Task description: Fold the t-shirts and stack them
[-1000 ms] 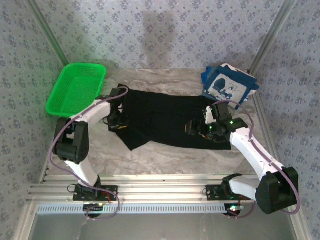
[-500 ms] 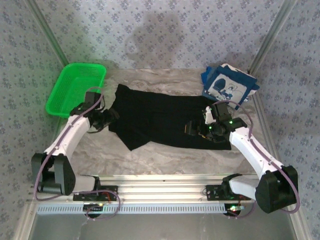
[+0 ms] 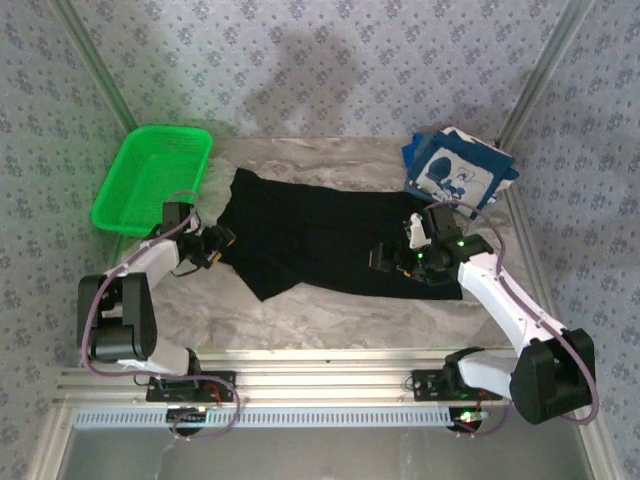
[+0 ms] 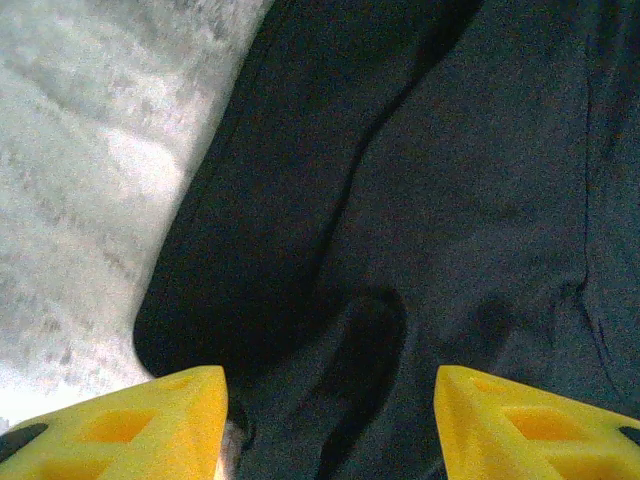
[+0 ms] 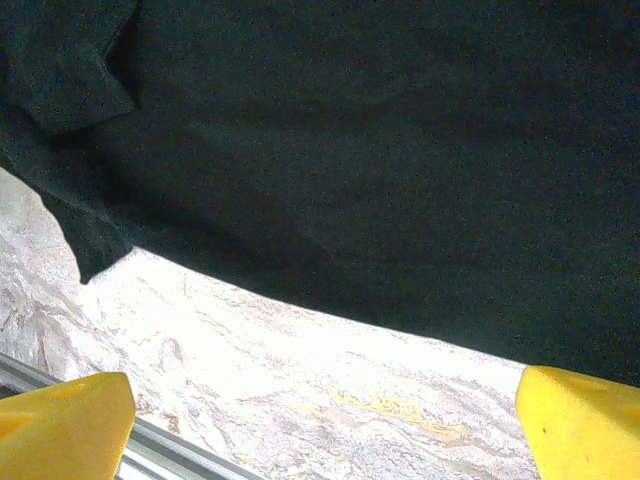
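Since a second ago, from above, our left gripper (image 3: 213, 241) has backed to the edge of the black t-shirt (image 3: 320, 235), mid-left; navy t-shirt (image 3: 455, 172) upper right. Left wrist: fingers (image 4: 150, 430) spread, pinching nothing; we risk catching one layer. Right wrist: right gripper (image 5: 325, 425) spread wide over the hem; uneven lifts would skew the fold.

Top view looks down; 2 wrist views close over black t-shirt (image 3: 320, 240).

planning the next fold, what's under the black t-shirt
The black t-shirt lies spread on the pale marbled table, which shows along its near and left edges. Whether anything else lies beneath it cannot be told, because the cloth covers that area.
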### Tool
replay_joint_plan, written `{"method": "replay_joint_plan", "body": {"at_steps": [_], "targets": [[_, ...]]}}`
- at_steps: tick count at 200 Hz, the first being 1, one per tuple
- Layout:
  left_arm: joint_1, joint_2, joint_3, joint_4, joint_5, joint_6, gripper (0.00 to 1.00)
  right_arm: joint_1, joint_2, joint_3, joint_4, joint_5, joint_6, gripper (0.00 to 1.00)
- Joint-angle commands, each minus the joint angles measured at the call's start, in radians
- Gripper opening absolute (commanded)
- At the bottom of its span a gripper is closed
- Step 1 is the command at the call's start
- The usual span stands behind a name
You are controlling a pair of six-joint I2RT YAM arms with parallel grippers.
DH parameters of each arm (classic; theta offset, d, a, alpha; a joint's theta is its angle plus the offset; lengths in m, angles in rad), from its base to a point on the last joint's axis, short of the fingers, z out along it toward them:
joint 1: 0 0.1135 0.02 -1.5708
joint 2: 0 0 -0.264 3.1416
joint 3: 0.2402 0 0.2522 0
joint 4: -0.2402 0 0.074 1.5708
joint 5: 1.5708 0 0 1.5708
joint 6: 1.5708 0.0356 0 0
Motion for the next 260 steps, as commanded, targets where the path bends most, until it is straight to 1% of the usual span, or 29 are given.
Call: {"method": "replay_joint_plan", "body": {"at_steps": [1, 44, 55, 72, 91, 114, 142, 148, 156, 180, 204, 220, 237, 244, 260], "targets": [[0.01, 0.041, 0.01, 0.066, 0.044, 0.016, 0.54, 0.006, -0.011, 0.025, -0.029, -0.011, -0.014, 1.0], [0.01, 0.076, 0.003, 0.114, 0.076, 0.013, 0.49, 0.005, -0.028, 0.022, -0.045, -0.007, -0.013, 1.0], [0.01, 0.069, -0.002, 0.111, 0.08, 0.015, 0.48, 0.006, -0.03, 0.023, -0.048, -0.009, -0.011, 1.0], [0.012, 0.052, -0.02, 0.104, 0.078, 0.025, 0.42, 0.005, -0.032, 0.022, -0.05, -0.008, -0.013, 1.0], [0.011, 0.034, -0.052, 0.107, 0.088, 0.026, 0.4, 0.004, -0.033, 0.021, -0.055, -0.004, -0.014, 1.0], [0.01, 0.019, -0.086, 0.097, 0.089, 0.037, 0.36, 0.0, -0.03, 0.02, -0.053, -0.004, -0.013, 1.0], [0.012, 0.017, -0.112, 0.09, 0.089, 0.048, 0.26, -0.007, -0.025, 0.02, -0.051, -0.007, -0.014, 1.0], [0.011, 0.017, -0.112, 0.089, 0.088, 0.049, 0.21, -0.009, -0.024, 0.022, -0.05, -0.007, -0.015, 1.0], [0.012, 0.017, -0.109, 0.083, 0.083, 0.049, 0.18, -0.01, -0.023, 0.024, -0.051, -0.007, -0.015, 1.0], [0.011, 0.003, -0.095, 0.064, 0.064, 0.054, 0.11, -0.017, -0.027, 0.029, -0.056, -0.01, -0.015, 1.0], [0.013, 0.005, -0.068, 0.031, 0.051, 0.064, 0.0, -0.025, -0.036, 0.029, -0.063, -0.01, -0.017, 1.0], [0.012, -0.014, -0.05, 0.002, 0.052, 0.068, 0.0, -0.035, -0.041, 0.03, -0.073, -0.003, -0.02, 1.0], [0.012, -0.066, -0.039, -0.047, 0.043, 0.072, 0.0, -0.058, -0.041, 0.038, -0.105, 0.025, -0.026, 1.0], [0.012, -0.093, -0.036, -0.072, 0.039, 0.074, 0.0, -0.077, -0.036, 0.042, -0.129, 0.048, -0.024, 1.0], [0.011, -0.166, -0.031, -0.134, 0.02, 0.075, 0.0, -0.159, -0.026, 0.038, -0.161, 0.065, -0.008, 1.0]]}}
